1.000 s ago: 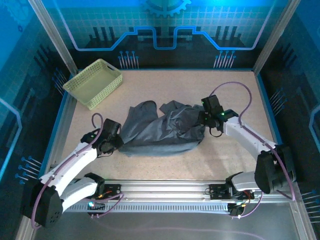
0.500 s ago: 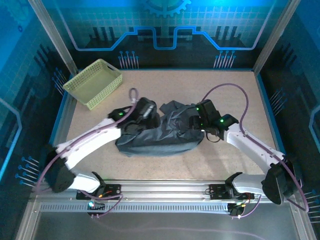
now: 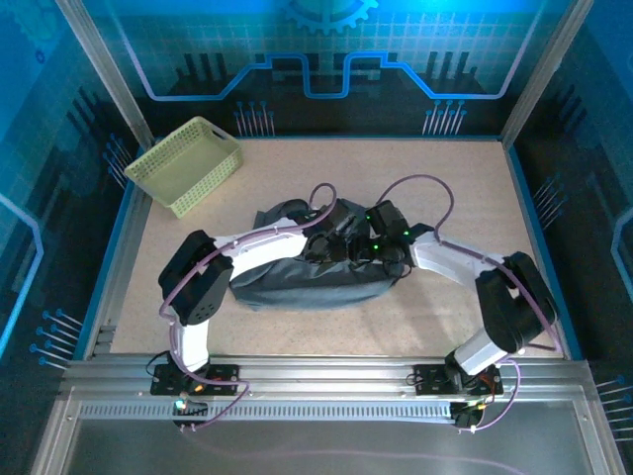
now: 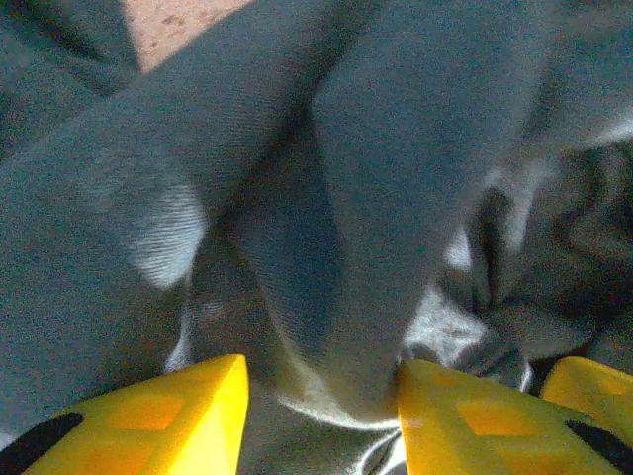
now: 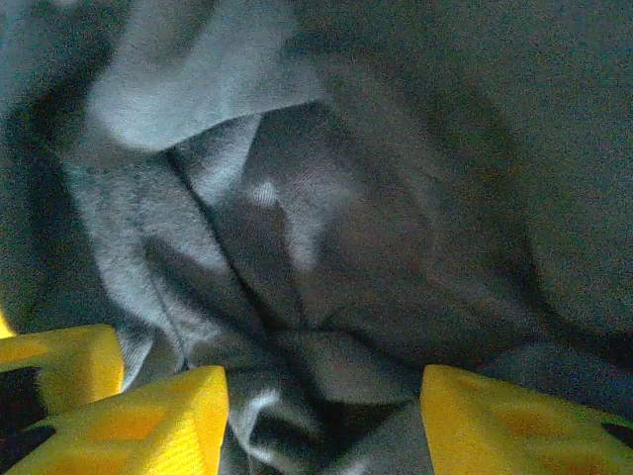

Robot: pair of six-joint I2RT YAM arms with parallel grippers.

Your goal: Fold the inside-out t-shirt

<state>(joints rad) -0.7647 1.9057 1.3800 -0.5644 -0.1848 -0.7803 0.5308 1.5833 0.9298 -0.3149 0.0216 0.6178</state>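
Note:
The inside-out t-shirt (image 3: pixel 297 277) lies as a crumpled dark grey heap in the middle of the table. Both grippers meet over its upper middle. My left gripper (image 3: pixel 331 243) is pressed into the cloth. In the left wrist view its yellow fingers (image 4: pixel 203 416) have a raised fold of the t-shirt (image 4: pixel 396 148) between them, and the left gripper (image 4: pixel 316 421) is closing on that fold. My right gripper (image 3: pixel 372 243) sits just to the right of it. In the right wrist view the right gripper (image 5: pixel 324 421) is open, with loose wrinkles of the t-shirt (image 5: pixel 326 257) between its wide-set fingers.
A pale yellow-green lattice basket (image 3: pixel 186 163) stands at the back left corner. Bare tabletop (image 3: pixel 445 178) surrounds the shirt, bounded by blue-lit walls. Another yellow finger (image 4: pixel 593 396) shows at the right edge of the left wrist view.
Both arms have swung in from the shirt's left and right ends to its middle. The left jaws are closing on a fold and the right jaws have widened.

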